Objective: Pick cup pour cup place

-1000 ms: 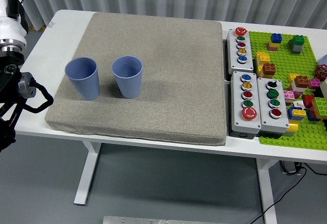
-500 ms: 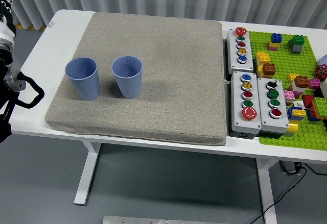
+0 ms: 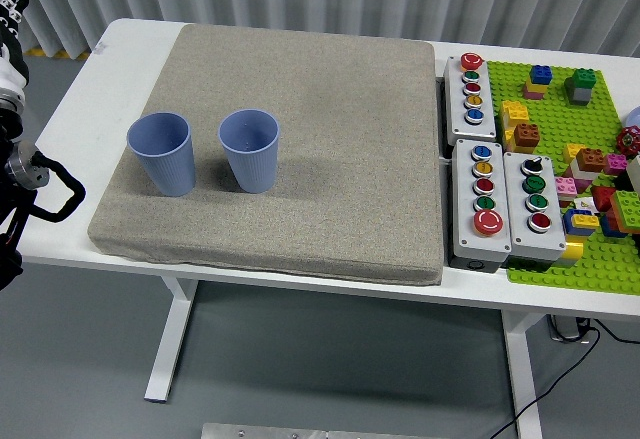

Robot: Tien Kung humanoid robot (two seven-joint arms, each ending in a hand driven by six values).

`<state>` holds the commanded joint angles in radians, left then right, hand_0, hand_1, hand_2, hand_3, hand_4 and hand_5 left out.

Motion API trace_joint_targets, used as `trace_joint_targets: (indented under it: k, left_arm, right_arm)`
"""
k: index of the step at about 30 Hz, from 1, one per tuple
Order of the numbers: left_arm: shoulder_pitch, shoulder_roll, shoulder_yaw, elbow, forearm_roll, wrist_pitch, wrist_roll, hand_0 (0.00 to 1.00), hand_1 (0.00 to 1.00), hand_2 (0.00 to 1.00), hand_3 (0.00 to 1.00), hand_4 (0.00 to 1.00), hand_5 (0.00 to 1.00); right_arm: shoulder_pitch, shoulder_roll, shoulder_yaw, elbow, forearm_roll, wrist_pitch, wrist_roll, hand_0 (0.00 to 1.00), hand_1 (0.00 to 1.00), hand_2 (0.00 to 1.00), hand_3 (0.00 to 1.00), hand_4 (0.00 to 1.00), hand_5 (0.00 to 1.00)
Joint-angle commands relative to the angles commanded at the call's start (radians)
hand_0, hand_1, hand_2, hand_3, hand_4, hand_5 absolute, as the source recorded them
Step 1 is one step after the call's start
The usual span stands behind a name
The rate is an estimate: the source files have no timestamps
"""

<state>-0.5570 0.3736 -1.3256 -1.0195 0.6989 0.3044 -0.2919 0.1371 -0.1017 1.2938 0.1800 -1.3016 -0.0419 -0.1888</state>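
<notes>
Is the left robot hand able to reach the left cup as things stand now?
Probably yes. The left cup stands upright on the mat, on its left side, and nothing lies between it and the left arm at the picture's left edge.

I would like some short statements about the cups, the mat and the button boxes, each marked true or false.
1. Two blue cups stand upright on the grey mat. True.
2. The cups touch each other. False: a gap separates them.
3. The button boxes lie right of the mat. True.
4. A robot hand holds the left cup. False: nothing touches it.
5. The green baseplate lies left of the mat. False: it is at the far right.
</notes>
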Motion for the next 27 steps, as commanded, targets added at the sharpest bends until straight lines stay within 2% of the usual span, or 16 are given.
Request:
trace_joint_targets:
  k: [3, 27]
  left_arm:
    - [0.001, 0.000, 0.001, 0.001, 0.029, 0.005, 0.005, 0.859, 0.824, 0.901, 0.966, 0.824, 0.998]
    - [0.003, 0.000, -0.023, -0.001, 0.015, -0.002, 0.003, 0.854, 0.821, 0.900, 0.966, 0.819, 0.998]
  right_arm:
    - [-0.001, 0.000, 0.001, 0.000, -0.002, 0.000, 0.000, 0.697, 0.695, 0.626, 0.614, 0.174, 0.308]
    - [0.004, -0.001, -0.001, 0.000, 0.003, 0.000, 0.000, 0.697, 0.695, 0.628, 0.615, 0.174, 0.311]
